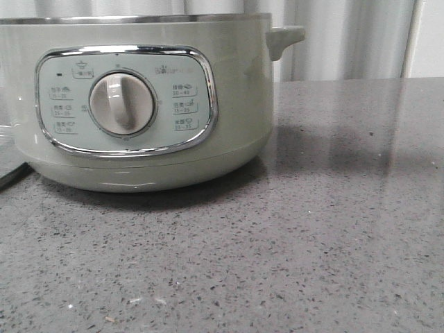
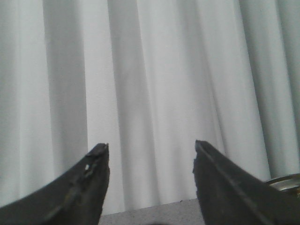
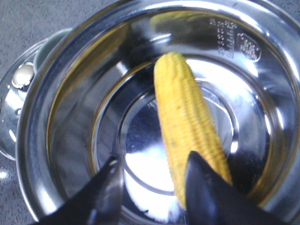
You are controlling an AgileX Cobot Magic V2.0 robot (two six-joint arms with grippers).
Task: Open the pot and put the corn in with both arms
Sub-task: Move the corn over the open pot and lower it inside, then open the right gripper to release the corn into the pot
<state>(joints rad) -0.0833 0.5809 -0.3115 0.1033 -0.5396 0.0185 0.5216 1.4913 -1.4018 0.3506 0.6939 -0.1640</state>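
The sage-green pot (image 1: pixel 139 104) fills the left of the front view, lid off, steel rim at the top. In the right wrist view its shiny steel inside (image 3: pixel 84 108) shows from above, and the yellow corn (image 3: pixel 187 126) lies on the pot's bottom. My right gripper (image 3: pixel 154 161) hangs open above the pot; the corn lies below, beside one finger, not held. My left gripper (image 2: pixel 151 146) is open and empty, facing the white curtain. Neither arm shows in the front view.
A glass lid with a metal knob (image 3: pixel 23 75) lies on the grey speckled counter (image 1: pixel 312 229) beside the pot. A sliver of it shows at the front view's left edge (image 1: pixel 8 163). White curtain behind (image 2: pixel 154 84). The pot's small handle (image 1: pixel 286 36) sticks out right.
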